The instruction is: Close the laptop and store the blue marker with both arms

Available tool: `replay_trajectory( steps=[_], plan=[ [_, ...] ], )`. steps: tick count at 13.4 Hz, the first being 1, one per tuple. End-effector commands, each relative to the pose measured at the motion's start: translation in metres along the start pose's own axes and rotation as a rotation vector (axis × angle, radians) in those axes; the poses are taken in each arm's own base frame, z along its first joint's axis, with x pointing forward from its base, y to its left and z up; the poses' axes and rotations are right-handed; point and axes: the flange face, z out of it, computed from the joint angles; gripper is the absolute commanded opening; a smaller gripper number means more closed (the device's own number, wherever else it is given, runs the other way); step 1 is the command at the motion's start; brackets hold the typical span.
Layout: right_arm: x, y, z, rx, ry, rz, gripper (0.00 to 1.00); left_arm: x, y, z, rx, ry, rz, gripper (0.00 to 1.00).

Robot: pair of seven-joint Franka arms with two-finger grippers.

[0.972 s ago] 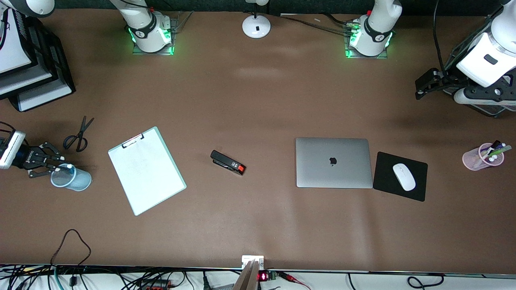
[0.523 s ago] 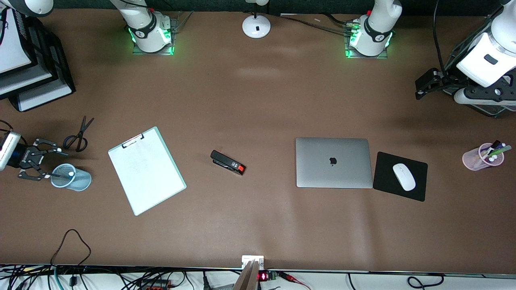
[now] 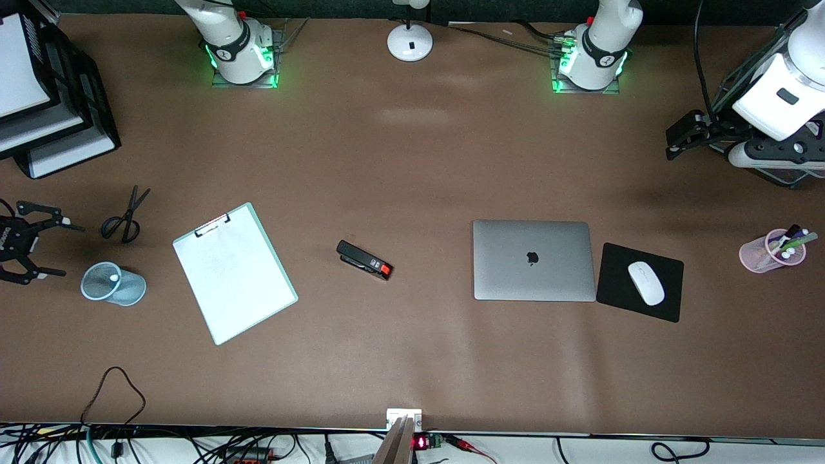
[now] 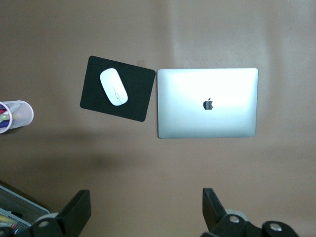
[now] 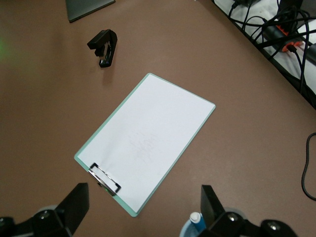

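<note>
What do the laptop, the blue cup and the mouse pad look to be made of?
The laptop looks like matte silver metal: an even sheen and glare around the dark logo. The blue cup seems to be fine mesh, metal or plastic, since its wall looks gridded. The mouse pad appears to be soft black fabric or rubber, flat and without shine.

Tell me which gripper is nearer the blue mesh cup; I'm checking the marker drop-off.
Right. The right gripper hangs open just beside the blue mesh cup, which holds the blue marker. The left gripper waits open at the left arm's end.
</note>
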Motion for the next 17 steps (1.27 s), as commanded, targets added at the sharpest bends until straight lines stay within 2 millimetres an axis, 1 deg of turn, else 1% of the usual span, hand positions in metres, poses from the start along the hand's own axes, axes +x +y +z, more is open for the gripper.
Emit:
replay_trajectory(
  steps=[1, 3, 4, 7, 10, 11, 13, 14, 15, 17],
  plan=[
    [0.055, -0.026, -0.016, -0.025, -0.131, 0.056, 1.00, 0.003, -0.002, -0.005, -0.005, 0.006, 0.014, 1.00],
    [0.097, -0.047, -0.025, -0.054, -0.196, 0.106, 1.00, 0.004, -0.002, -0.003, -0.005, 0.003, 0.014, 1.00],
    [0.117, -0.058, -0.022, -0.055, -0.230, 0.157, 1.00, 0.004, -0.001, -0.003, -0.005, 0.003, 0.015, 1.00],
    [0.170, -0.086, -0.003, -0.078, -0.319, 0.297, 1.00, 0.005, -0.001, -0.001, -0.005, -0.001, 0.017, 1.00],
    [0.216, -0.115, 0.011, -0.160, -0.388, 0.537, 1.00, 0.006, 0.001, 0.000, -0.005, -0.003, 0.020, 1.00],
    [0.224, -0.121, 0.019, -0.185, -0.414, 0.630, 1.00, 0.006, 0.001, 0.001, -0.005, -0.004, 0.020, 1.00],
    [0.225, -0.132, 0.028, -0.204, -0.481, 0.817, 1.00, 0.007, 0.001, 0.002, -0.004, -0.006, 0.020, 1.00],
    [0.223, -0.137, 0.024, -0.235, -0.510, 0.932, 1.00, 0.007, 0.002, 0.004, -0.004, -0.009, 0.022, 1.00],
    [0.222, -0.143, 0.015, -0.294, -0.529, 1.042, 1.00, 0.008, 0.003, 0.004, -0.003, -0.010, 0.023, 1.00],
    [0.227, -0.158, 0.008, -0.427, -0.579, 1.216, 1.00, 0.009, 0.004, 0.008, -0.004, -0.017, 0.025, 1.00]
  ],
)
